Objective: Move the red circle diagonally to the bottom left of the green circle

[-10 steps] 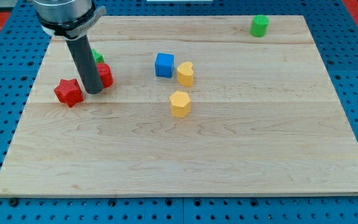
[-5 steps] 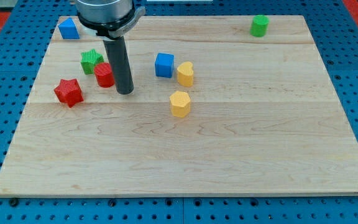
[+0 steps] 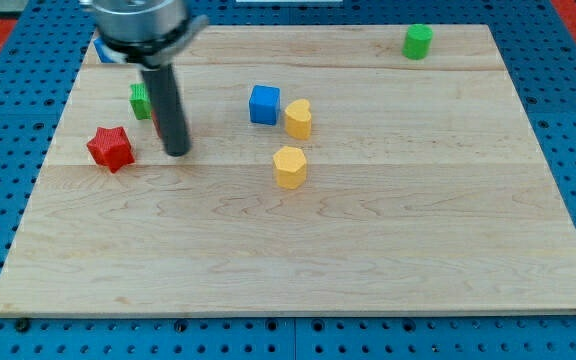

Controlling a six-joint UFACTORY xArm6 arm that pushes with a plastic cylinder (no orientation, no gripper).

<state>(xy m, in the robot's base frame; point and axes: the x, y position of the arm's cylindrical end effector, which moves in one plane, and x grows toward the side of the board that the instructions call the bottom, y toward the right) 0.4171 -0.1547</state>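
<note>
The red circle [image 3: 155, 122] sits at the board's left, almost wholly hidden behind my rod; only a red sliver shows at the rod's left edge. My tip [image 3: 176, 152] rests just below and in front of it. The green circle [image 3: 418, 41] stands far off at the view's top right. A red star [image 3: 110, 148] lies left of my tip. A green star [image 3: 140, 100] sits just above and left of the red circle, partly covered by the rod.
A blue cube [image 3: 264, 104], a yellow heart [image 3: 299, 118] and a yellow hexagon [image 3: 289, 166] cluster near the board's middle. A blue block [image 3: 101, 50] at the top left corner is mostly hidden by the arm.
My tip swung from the red circle's left to its right, then back left, so it now stands in front of the circle. The blocks have not visibly moved.
</note>
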